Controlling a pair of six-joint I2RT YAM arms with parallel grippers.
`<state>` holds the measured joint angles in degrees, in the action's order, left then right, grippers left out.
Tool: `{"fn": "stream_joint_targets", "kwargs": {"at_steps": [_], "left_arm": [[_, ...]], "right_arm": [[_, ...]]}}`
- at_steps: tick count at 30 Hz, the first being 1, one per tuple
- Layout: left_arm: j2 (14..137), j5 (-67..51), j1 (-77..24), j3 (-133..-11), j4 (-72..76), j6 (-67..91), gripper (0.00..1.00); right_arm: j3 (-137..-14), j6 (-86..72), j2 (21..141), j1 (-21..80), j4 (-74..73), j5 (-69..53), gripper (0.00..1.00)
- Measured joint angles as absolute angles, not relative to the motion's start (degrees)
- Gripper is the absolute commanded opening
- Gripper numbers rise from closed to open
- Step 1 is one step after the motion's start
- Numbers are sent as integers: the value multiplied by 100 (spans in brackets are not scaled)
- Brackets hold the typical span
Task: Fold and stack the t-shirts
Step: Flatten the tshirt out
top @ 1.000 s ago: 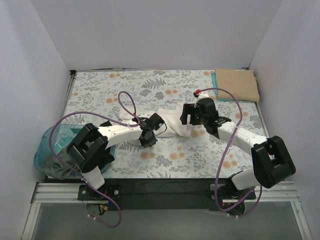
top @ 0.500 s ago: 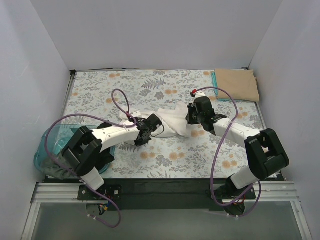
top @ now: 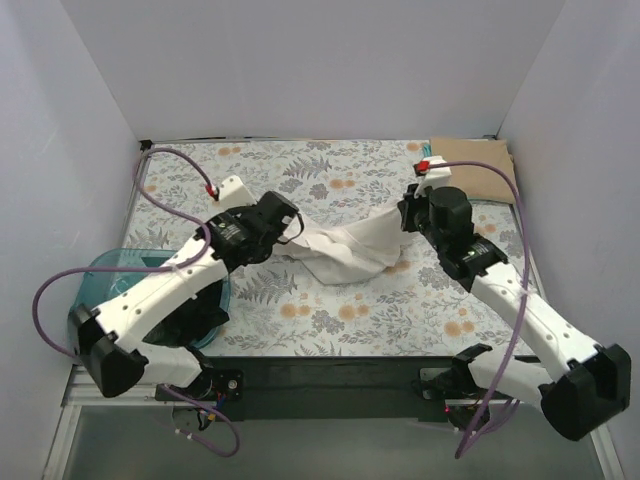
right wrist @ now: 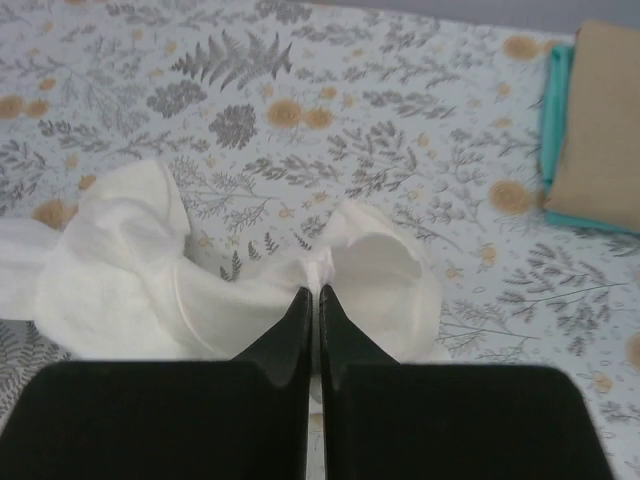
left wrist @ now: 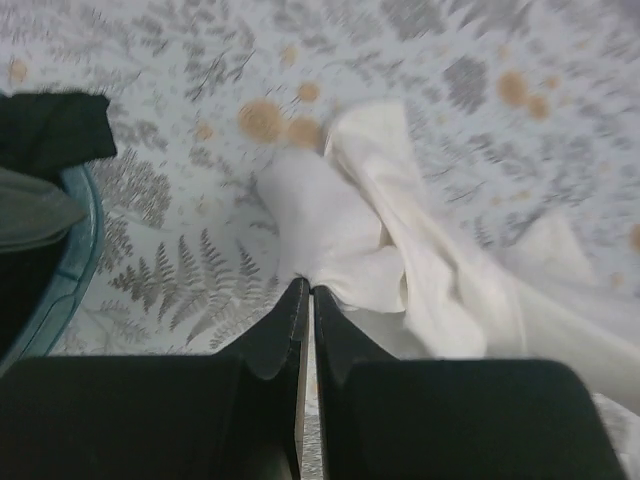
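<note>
A cream-white t-shirt (top: 345, 250) hangs bunched between both grippers above the middle of the table. My left gripper (top: 290, 232) is shut on its left end, cloth pinched at the tips (left wrist: 308, 285). My right gripper (top: 405, 212) is shut on the right end, with cloth (right wrist: 360, 270) caught between its tips (right wrist: 316, 292). A folded tan t-shirt (top: 478, 168) lies on a teal one (top: 430, 160) at the far right corner; both show in the right wrist view as tan (right wrist: 600, 120) over teal (right wrist: 553, 95). Dark shirts (left wrist: 45, 135) fill the basket.
A translucent teal basket (top: 100, 285) sits at the near left edge, its rim (left wrist: 75, 270) in the left wrist view. The floral table covering (top: 330, 165) spans the table. White walls close in the left, back and right sides.
Both grippers have lifted and spread apart with the cream-white t-shirt, the left moving up-left, the right up-right. The right gripper shut on the cloth. The shirt is now stretched between them.
</note>
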<state>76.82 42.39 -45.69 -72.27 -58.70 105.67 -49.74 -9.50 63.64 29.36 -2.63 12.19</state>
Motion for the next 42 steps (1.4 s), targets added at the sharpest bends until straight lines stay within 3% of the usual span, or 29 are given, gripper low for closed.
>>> {"fn": "stream_joint_targets", "kwargs": {"at_steps": [6,15,19,24,30,32,34,35,38,42], "left_arm": [[6401,4554,-4556,-8230,-5398,9725,0],[4584,4355,-4554,-8917,-4211,8346,0],[4309,4831,-4554,-8737,-4025,8226,0],[5223,5577,-4405,-7618,-4230,8925,0],[7491,4211,-2696,-6034,-4027,9255,0],[7885,3817,-2381,-5649,-3983,9229,0],[7905,3538,-2283,-5443,-3887,9150,0],[7830,3413,-2274,-5424,-3776,9102,0],[7638,3260,-2270,-5424,-3428,9026,0],[7498,3127,-2265,-5391,-3186,8941,0]], "right_arm": [[-5747,-548,5137,2936,-974,1802,1],[-7284,-397,3839,2939,-1911,1844,1],[-7734,-285,3590,2936,-1997,2110,1],[-7301,-152,4515,2871,-1997,3332,1],[-6932,-102,7463,1752,-1612,2714,1],[-6949,-51,8495,1503,-1535,2327,32],[-7159,108,9327,1372,-1623,2062,82],[-7317,148,9612,1343,-1680,1938,98],[-7800,204,10073,1330,-1769,1629,98],[-7564,134,9498,1415,-1739,1232,98]]}}
